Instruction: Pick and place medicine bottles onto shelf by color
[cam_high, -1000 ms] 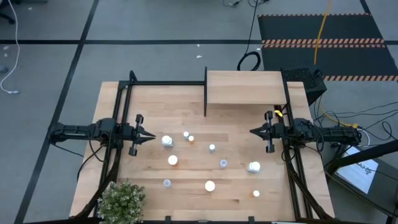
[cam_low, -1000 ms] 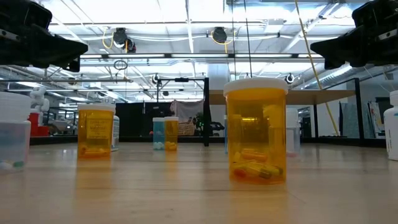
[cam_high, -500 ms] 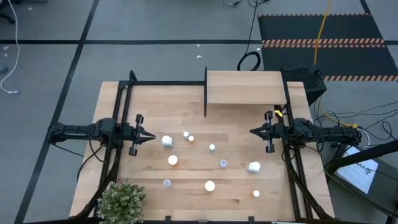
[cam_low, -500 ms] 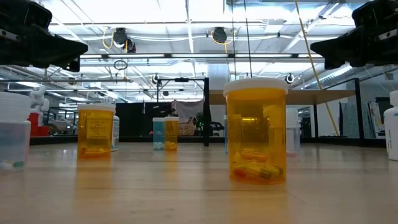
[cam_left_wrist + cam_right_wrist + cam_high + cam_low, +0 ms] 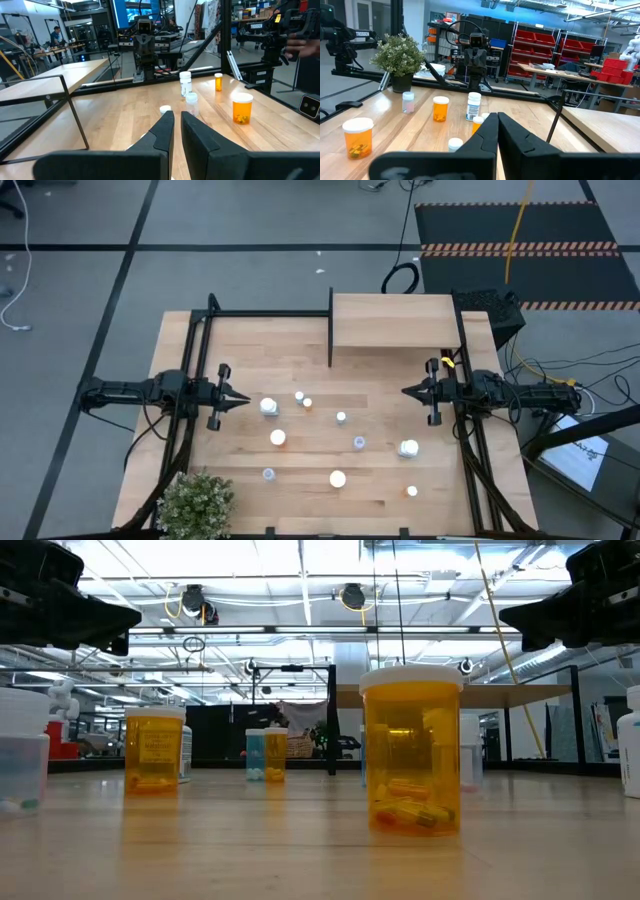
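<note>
We see both arms parked at table sides. Left gripper (image 5: 243, 398) closed, empty; right gripper (image 5: 406, 392) closed, empty. Medicine bottles (image 5: 278, 438) scattered btwn the two tips, all on the tabletop; shelf (image 5: 392, 320) bare, beyond right gripper. Risk, we judge: bottles sit close, so closed fingers coming in could topple a neighbour; must open first.

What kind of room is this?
Probably a robotics lab or workshop: red storage bins on racks, another white robot arm on a workbench, and bright ceiling lights over open pipework.
</note>
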`<move>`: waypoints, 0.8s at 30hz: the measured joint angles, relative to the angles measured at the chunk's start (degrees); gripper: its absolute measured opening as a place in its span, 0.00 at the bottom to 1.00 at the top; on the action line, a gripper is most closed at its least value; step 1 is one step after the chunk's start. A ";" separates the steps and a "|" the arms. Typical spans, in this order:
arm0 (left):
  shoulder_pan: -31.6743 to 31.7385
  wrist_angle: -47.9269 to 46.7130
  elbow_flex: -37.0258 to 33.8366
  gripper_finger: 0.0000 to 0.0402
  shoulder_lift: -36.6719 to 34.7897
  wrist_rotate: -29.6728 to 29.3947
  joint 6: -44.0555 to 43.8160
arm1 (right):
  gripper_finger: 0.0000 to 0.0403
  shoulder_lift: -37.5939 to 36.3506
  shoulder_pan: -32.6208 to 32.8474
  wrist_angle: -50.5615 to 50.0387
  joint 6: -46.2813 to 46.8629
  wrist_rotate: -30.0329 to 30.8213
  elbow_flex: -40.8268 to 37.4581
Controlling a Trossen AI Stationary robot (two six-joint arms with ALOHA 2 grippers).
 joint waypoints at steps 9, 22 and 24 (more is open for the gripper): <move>-0.01 -0.01 0.00 0.09 0.00 0.00 0.00 | 0.00 0.00 0.00 -0.01 5.65 0.00 0.01; -0.01 -0.01 0.00 0.09 0.00 0.00 1.23 | 0.00 0.07 0.00 -0.47 10.56 -0.20 0.19; -0.02 0.00 0.00 0.09 0.00 0.00 1.90 | 0.00 0.39 0.00 -1.15 10.58 -0.20 0.72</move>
